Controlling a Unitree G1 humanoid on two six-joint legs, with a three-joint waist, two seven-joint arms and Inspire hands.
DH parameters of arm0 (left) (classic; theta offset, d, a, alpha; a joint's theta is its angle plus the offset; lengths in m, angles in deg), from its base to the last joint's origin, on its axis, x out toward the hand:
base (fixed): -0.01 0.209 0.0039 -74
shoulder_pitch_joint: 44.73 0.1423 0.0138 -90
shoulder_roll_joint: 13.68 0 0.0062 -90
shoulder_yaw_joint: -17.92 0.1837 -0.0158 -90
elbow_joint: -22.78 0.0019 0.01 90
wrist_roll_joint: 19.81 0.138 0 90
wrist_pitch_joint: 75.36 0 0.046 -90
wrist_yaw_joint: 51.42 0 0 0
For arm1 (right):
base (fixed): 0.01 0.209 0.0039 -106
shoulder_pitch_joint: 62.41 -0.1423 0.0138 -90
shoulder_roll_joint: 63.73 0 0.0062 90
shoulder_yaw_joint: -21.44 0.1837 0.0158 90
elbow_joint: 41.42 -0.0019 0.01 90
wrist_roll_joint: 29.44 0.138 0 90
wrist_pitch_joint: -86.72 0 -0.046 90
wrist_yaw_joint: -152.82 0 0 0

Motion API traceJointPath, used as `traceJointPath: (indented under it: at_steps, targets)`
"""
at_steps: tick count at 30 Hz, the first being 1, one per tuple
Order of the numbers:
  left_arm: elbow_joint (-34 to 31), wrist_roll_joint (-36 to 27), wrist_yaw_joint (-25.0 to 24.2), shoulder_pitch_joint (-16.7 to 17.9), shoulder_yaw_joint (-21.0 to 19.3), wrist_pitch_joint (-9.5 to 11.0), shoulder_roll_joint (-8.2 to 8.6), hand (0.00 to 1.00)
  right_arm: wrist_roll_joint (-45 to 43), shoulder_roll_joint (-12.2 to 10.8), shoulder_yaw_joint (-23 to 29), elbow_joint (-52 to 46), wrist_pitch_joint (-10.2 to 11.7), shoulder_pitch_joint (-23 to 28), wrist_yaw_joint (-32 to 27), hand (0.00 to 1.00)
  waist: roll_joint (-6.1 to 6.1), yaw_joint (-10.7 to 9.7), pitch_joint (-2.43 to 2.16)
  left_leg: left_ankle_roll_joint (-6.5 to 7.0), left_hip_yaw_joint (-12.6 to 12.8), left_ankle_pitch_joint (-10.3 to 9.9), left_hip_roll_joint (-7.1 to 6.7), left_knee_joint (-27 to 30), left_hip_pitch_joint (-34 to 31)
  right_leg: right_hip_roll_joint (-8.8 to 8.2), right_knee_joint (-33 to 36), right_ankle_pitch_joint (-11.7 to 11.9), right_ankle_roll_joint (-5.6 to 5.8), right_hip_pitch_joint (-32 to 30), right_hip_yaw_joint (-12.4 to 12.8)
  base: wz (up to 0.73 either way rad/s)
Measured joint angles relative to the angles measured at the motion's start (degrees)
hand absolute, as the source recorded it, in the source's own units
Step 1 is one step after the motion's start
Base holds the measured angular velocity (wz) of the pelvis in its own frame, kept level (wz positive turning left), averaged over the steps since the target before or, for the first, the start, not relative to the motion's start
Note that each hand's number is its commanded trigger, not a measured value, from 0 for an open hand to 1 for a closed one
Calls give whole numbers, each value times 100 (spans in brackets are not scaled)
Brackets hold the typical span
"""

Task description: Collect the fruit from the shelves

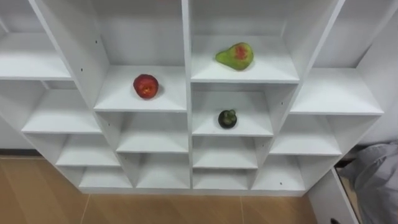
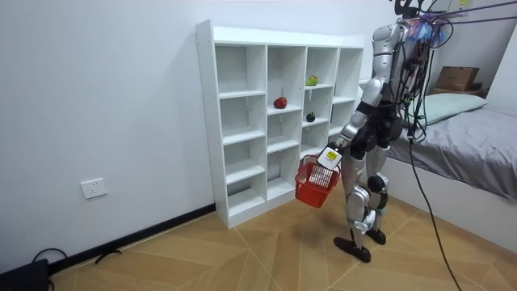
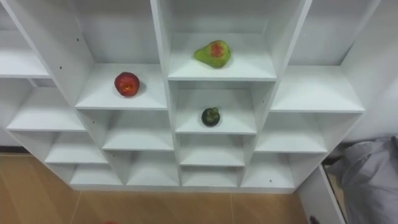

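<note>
Room view: the left hand (image 2: 329, 156) is curled round the red basket (image 2: 317, 184) handle; reaching for the red fruit (image 1: 145, 86), the hanging basket could knock the closet (image 1: 185, 37).

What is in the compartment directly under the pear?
One small dark green fruit sits on that board, below the pear. Its underside and the bit of board behind it are covered; the rest shows.

The white closet shelves (image 1: 185, 37) hold a red apple (image 1: 145, 86), a pear (image 1: 236, 56) at its two o'clock, and a dark green fruit (image 1: 227, 119) at the pear's six.
</note>
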Motion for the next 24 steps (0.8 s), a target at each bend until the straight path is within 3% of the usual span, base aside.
traceJointPath:
  at_steps: [5,12,24]
  targets:
    - [-118,62,24,14,-54,117,2,100,-606,1,-11,-996,58,26,-435,0,16,1,-19,1,7,1,-4,4,-26,-3,49,0,0,-55,-21,0]
    - [-141,55,-112,94,-56,137,3,100,-818,5,-18,-2176,192,50,-1049,0,7,16,-45,1,3,1,-7,8,-23,-6,57,-2,2,-44,-34,0]
    - [-162,316,-115,136,-39,127,25,100,-1761,32,-194,-3758,185,75,-1102,0,30,44,-60,1,5,1,0,11,10,5,93,2,-4,-37,1,0]
